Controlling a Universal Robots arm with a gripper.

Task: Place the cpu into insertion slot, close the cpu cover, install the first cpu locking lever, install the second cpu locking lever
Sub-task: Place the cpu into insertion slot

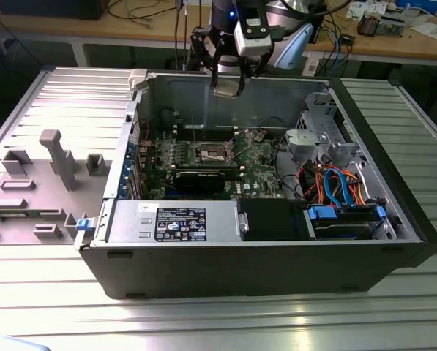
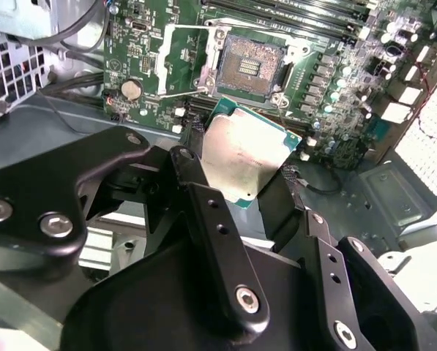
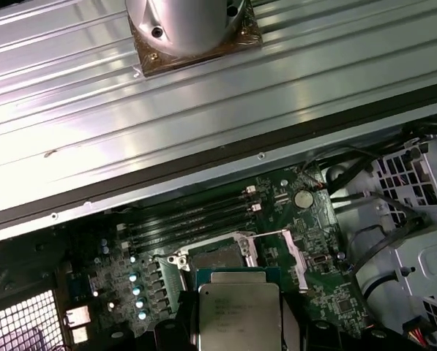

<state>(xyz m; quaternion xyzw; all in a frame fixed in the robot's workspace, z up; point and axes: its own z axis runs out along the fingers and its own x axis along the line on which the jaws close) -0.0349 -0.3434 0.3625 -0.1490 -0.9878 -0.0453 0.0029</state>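
Observation:
My gripper (image 1: 227, 88) hangs above the back wall of the open computer case (image 1: 203, 274), shut on the cpu (image 1: 226, 83). Both wrist views show the cpu (image 2: 241, 155) (image 3: 238, 311), a silver-beige square with a green edge, clamped between the black fingers (image 2: 198, 191), tilted. Below it on the green board lies the insertion slot (image 2: 251, 64) (image 1: 212, 152) (image 3: 217, 256), its dark centre bare. The cpu cover (image 2: 162, 62) stands swung open beside the slot. A thin wire lever (image 2: 180, 92) sticks out along the socket's edge.
Long black memory slots (image 1: 203, 134) run behind the socket and a black card (image 1: 203, 178) in front of it. A power supply box (image 1: 178, 219) fills the case front. Drive cage (image 1: 324, 139) and cables (image 1: 335, 183) sit at the exterior view's right; grey fixtures (image 1: 57, 157) at its left.

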